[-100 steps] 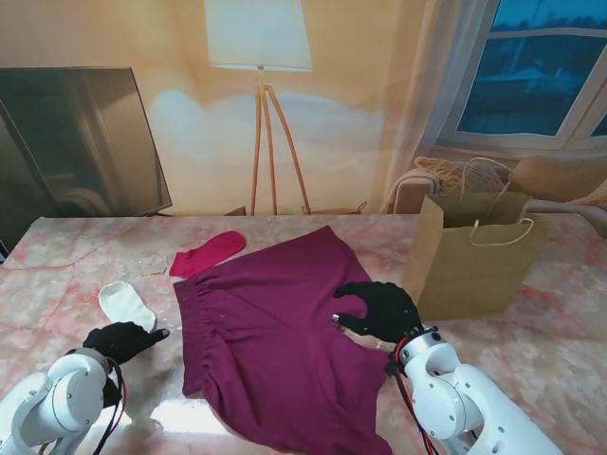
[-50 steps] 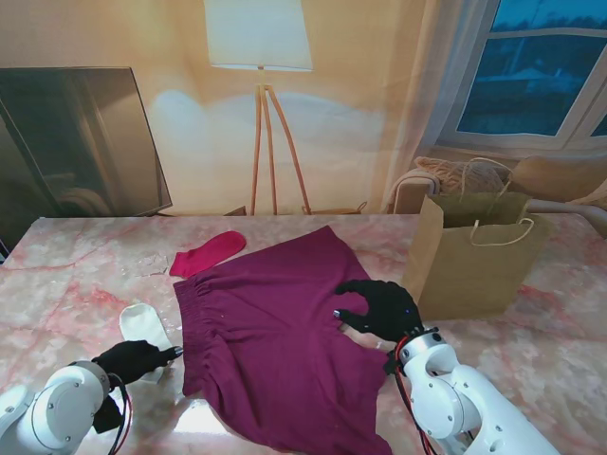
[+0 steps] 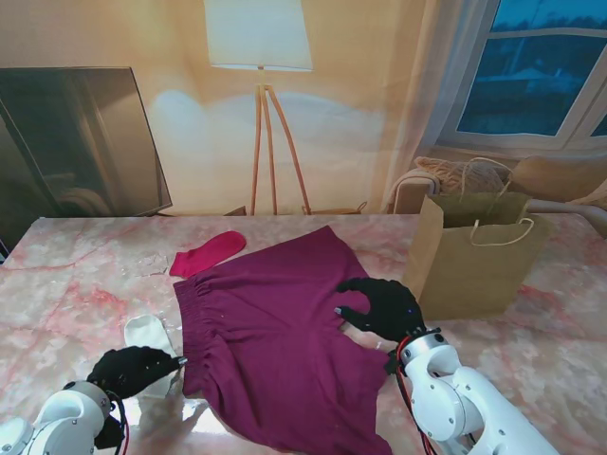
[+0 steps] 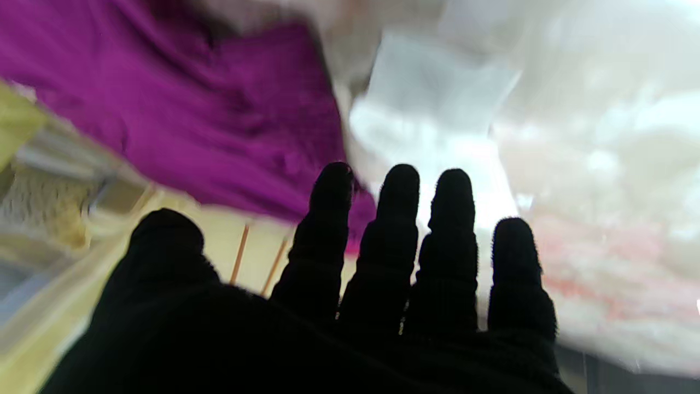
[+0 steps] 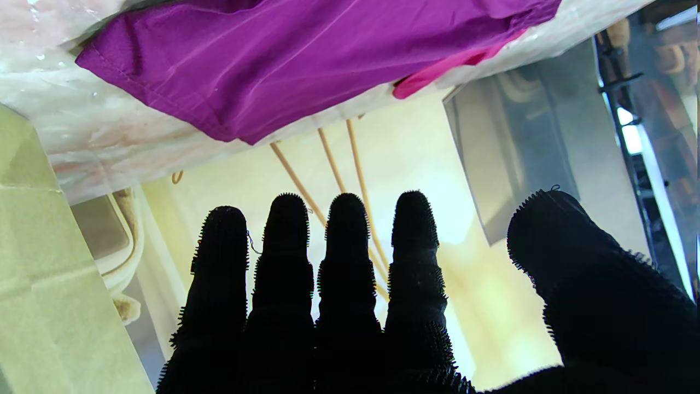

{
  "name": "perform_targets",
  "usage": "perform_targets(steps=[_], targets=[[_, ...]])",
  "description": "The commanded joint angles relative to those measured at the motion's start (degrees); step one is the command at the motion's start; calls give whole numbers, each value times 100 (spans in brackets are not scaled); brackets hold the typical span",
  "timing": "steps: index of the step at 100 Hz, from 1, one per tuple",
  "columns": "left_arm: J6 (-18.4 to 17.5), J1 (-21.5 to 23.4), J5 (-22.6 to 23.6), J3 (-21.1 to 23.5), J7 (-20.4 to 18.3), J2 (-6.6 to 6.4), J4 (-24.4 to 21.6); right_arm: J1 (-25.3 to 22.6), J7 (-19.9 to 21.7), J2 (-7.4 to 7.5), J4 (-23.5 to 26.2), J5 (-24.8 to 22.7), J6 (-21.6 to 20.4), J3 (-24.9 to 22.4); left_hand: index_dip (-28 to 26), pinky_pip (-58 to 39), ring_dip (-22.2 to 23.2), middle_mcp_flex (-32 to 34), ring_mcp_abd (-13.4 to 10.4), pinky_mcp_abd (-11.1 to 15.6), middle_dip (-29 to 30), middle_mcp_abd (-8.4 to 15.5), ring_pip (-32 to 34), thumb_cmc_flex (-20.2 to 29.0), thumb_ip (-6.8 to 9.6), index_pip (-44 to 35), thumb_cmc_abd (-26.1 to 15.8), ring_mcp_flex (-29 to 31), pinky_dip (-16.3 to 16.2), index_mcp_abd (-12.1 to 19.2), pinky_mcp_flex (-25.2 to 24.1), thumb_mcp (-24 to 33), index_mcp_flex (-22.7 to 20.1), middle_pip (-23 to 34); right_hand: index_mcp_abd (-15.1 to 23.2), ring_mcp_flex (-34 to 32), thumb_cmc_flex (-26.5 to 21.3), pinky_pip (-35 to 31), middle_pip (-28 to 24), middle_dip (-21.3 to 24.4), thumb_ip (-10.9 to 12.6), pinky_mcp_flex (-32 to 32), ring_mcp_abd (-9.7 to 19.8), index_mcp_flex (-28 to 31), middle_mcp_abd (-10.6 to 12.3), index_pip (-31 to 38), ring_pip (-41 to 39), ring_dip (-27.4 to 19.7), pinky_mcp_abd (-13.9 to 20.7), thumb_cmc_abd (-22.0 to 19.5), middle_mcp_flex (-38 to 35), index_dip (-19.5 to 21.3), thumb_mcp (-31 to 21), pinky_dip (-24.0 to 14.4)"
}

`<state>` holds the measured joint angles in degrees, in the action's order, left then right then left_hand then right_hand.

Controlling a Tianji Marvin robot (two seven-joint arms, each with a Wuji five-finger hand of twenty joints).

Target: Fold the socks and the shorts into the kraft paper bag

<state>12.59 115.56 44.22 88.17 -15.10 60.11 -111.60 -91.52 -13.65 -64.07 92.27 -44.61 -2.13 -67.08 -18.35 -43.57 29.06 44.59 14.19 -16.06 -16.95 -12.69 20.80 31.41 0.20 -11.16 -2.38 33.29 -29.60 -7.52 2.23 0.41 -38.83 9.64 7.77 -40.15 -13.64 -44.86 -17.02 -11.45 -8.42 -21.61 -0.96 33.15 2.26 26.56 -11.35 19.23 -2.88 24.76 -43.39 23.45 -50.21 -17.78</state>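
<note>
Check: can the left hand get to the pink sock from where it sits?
Probably yes. The left hand is open near the white sock; the pink sock lies farther from me, uncovered, with bare table between, though it may be a stretch.

No readable text from my end — the kraft paper bag (image 3: pixel 471 267) faces me blank, no logo or print. The purple shorts (image 3: pixel 275 332) and the pink sock (image 3: pixel 207 253) show no tag or label — the left wrist view is too blurred to check.

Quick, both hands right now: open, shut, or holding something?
Left hand: open, holding nothing, beside the white sock.
Right hand: open, over the shorts, nothing gripped.
</note>
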Motion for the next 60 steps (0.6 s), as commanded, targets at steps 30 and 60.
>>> perform_targets(steps=[30,60], targets=[[462,-735,81,-13,1138,263,594,-58,6,-33,0,32,-44,-28,-61,-897,18,-49,-280,66,-155,571,392,1660,-282,-473,980,271,-151,582,443,1811,153,277,-17,65,122,-130,-77,-66,283,90,-24,-94,-14,1,-43,92,14,-76,161,-17,157,-147],[313,-1643,127,-169,1392,253,1686,39,56,-32,-171,100,-44,53,513,-508,-764,-1664,-943,859,237,1007,-723,1480,-508,-266,2676,-1424,-178,482,284,4488,1219,72,-13,71,122,-156,-81,-67,285,67,-20,-89,-10,9,-42,93,10,-89,165,-9,167,-157]])
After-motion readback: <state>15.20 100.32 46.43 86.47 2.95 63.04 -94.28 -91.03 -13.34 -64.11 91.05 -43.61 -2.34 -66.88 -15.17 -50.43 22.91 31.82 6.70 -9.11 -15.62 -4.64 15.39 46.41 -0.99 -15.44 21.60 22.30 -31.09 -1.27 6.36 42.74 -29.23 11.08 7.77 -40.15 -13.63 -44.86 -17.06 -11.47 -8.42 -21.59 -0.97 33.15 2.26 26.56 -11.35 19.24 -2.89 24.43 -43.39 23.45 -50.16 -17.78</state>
